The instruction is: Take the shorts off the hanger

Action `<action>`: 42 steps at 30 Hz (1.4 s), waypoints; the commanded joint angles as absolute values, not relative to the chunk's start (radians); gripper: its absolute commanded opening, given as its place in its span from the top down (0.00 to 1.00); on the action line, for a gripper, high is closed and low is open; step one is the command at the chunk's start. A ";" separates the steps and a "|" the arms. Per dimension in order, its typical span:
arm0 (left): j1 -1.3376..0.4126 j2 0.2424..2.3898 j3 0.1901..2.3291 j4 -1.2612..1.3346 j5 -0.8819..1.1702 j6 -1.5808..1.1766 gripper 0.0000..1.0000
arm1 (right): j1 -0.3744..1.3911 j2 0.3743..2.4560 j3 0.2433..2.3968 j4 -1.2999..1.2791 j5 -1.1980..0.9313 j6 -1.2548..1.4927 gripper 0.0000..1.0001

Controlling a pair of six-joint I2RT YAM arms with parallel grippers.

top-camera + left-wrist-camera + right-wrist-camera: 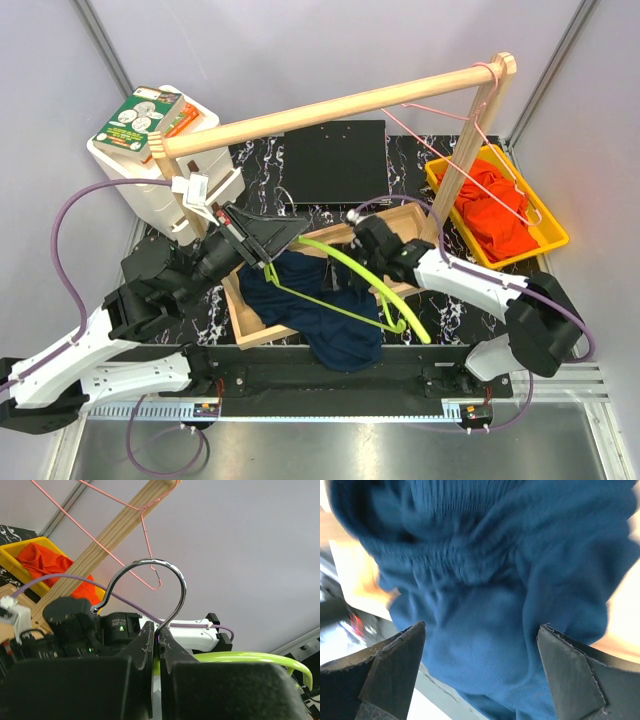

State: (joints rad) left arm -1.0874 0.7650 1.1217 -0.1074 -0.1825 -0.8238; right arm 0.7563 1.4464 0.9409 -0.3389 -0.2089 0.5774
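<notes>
The navy blue shorts (325,310) lie crumpled in a wooden tray (243,325) and spill over its front edge. A yellow-green hanger (375,268) is held in the air above them. My left gripper (296,233) is shut on the hanger's metal hook (172,575), pinched between the fingertips of the left gripper (160,636). My right gripper (362,232) hovers open just over the navy shorts (485,580); cloth shows between the spread fingers of the right gripper (481,627), which do not pinch it. The orange shorts (495,215) lie in a yellow bin (548,238) at the right.
A wooden rail (340,105) on posts spans the table, with an empty pink wire hanger (490,150) hooked at its right end. A white drawer unit (150,175) with a green box on top stands at back left. A black mat (335,160) lies behind the tray.
</notes>
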 commanded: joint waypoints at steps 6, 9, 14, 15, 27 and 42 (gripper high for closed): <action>-1.081 0.733 1.111 -0.054 -0.173 -0.819 1.00 | 0.949 1.555 1.000 -0.365 -0.037 0.436 0.00; -1.081 0.719 1.101 -0.060 -0.184 -0.821 1.00 | 1.009 1.656 1.069 -0.411 0.046 0.422 0.00; -1.081 0.710 1.103 -0.077 -0.198 -0.819 1.00 | 1.071 1.822 1.187 -0.512 0.245 0.475 0.00; -1.081 0.710 1.103 -0.077 -0.198 -0.821 1.00 | 1.072 1.833 1.192 -0.514 0.289 0.491 0.00; -1.081 0.707 1.086 -0.074 -0.195 -0.830 1.00 | 1.071 1.611 1.097 -0.466 0.517 0.587 1.00; -1.081 0.690 1.068 -0.055 -0.199 -0.831 1.00 | 0.988 0.766 0.681 -0.265 0.697 0.721 1.00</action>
